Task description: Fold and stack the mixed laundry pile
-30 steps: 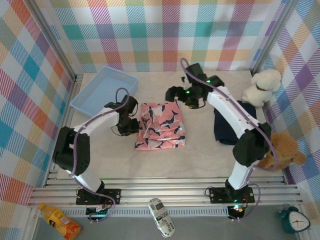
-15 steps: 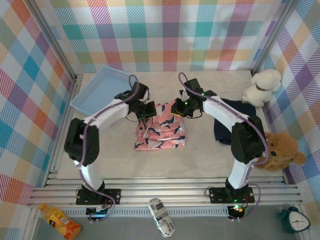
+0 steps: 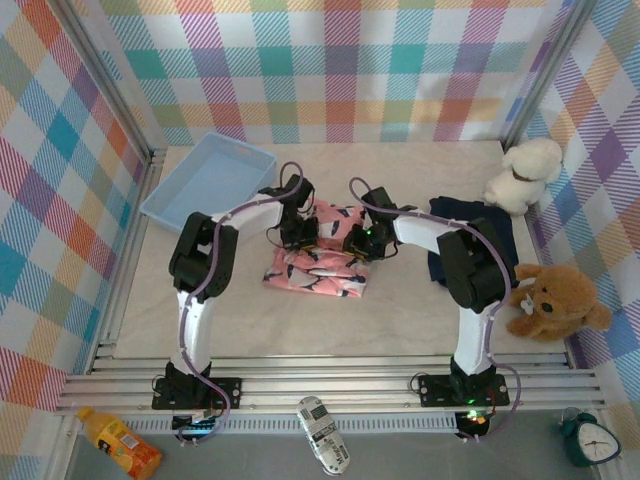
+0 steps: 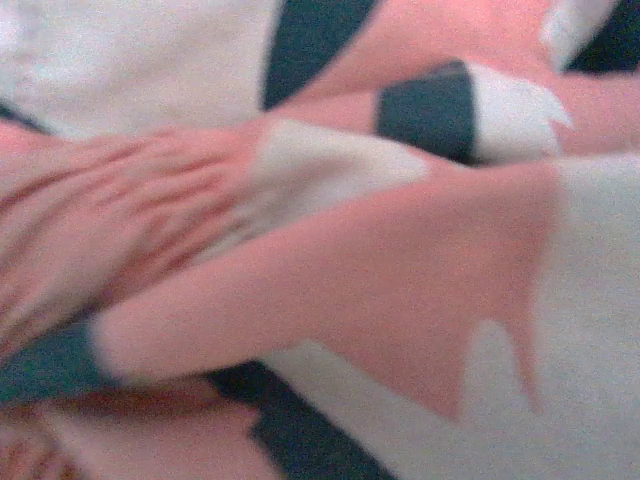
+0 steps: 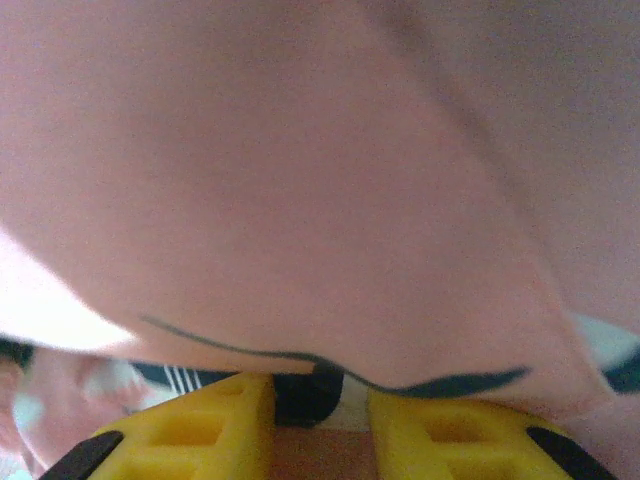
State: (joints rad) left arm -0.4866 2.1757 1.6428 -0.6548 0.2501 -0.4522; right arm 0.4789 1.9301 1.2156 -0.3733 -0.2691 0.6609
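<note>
Since the earlier frame, left hand (image 3: 303,235) and right hand (image 3: 353,243) have come down to the pink garment, at the middle of the counter (image 3: 400,310). Right hand narrow, pinching cloth; left hand's state cannot be told. Advise matched, level travel so edges align.

Blurred, close-up pink garment (image 4: 330,270) with navy-and-white print, gathered creases at left.

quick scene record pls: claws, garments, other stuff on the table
pink garment: table centre, partly folded
left claw: over its middle, toward the left, open or shut can't be told
right claw: at its right side, cloth between yellow fingers
navy T-shirt: right of it, apart from both claws
basket: far left
white plush: far right corner
brown plush: right edge, nearer
</note>
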